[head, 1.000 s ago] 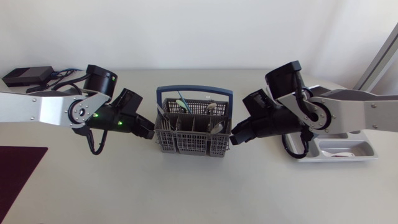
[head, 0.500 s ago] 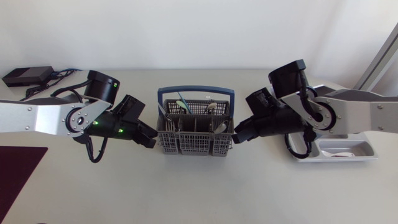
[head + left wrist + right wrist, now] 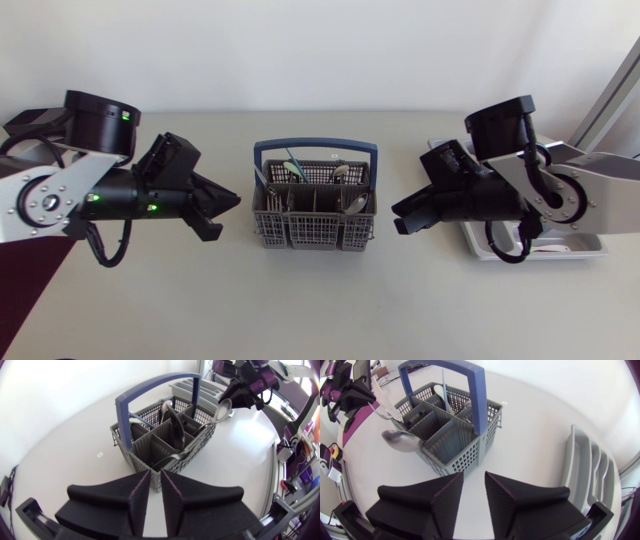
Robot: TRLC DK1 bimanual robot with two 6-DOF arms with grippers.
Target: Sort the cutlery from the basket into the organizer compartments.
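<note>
Two claws flank the basket (image 3: 313, 228), left claw (image 3: 228, 214) and right claw (image 3: 400, 219) narrowly parted, empty. Cutlery (image 3: 347, 205) stands inside it; organizer (image 3: 578, 238) beside your right arm. Next, you likely grip one handle.

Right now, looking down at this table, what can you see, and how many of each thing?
basket: one, grey with a blue handle, middle of the table
cutlery: several pieces, silvery, standing in the basket; exact count unclear
organizer: one, light grey, right end of the table
mat: one, dark red, left edge of the table
table: one, off-white
left tool: one, black, open and empty, left of the basket, not touching it
right tool: one, black, open and empty, right of the basket, not touching it
</note>
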